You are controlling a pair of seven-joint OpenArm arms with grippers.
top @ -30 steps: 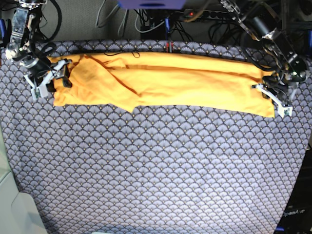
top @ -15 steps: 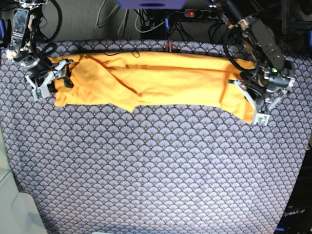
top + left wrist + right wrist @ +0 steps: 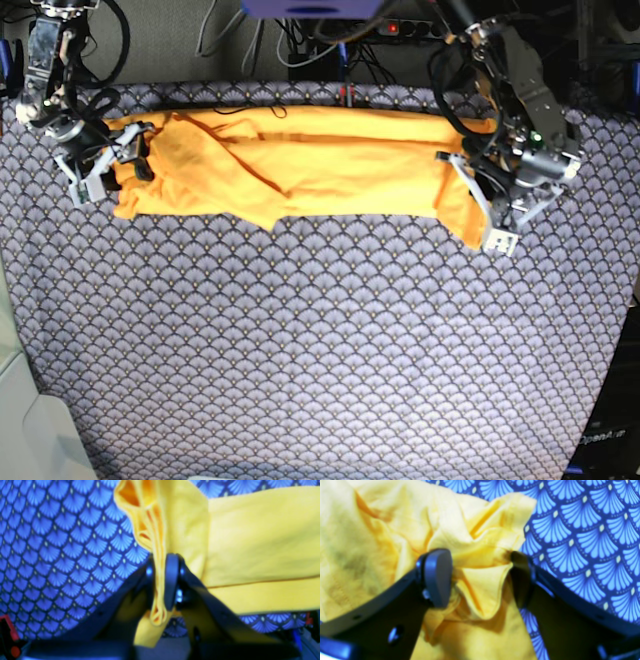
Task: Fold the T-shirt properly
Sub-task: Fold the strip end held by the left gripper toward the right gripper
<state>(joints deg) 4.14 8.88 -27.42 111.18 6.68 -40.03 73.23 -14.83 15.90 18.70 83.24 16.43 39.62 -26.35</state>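
Observation:
The yellow-orange T-shirt (image 3: pixel 300 165) lies as a long folded strip across the far part of the table. My left gripper (image 3: pixel 478 208), on the base view's right, is shut on the shirt's right end and holds it lifted and doubled back toward the middle. In the left wrist view the left gripper (image 3: pixel 159 580) pinches a bunched edge of the T-shirt (image 3: pixel 250 542). My right gripper (image 3: pixel 108 165) is at the shirt's left end. In the right wrist view the right gripper (image 3: pixel 480 577) has its jaws apart, with a crumpled fold of the T-shirt (image 3: pixel 370 530) between them.
The blue-grey scallop-patterned cloth (image 3: pixel 320 340) covers the whole table. Cables and a power strip (image 3: pixel 400 28) run behind the far edge. A pale object (image 3: pixel 30 430) sits at the near left corner.
My left gripper has moved left with the shirt's right end in it, so the strip is shorter on that side. The right gripper has barely moved.

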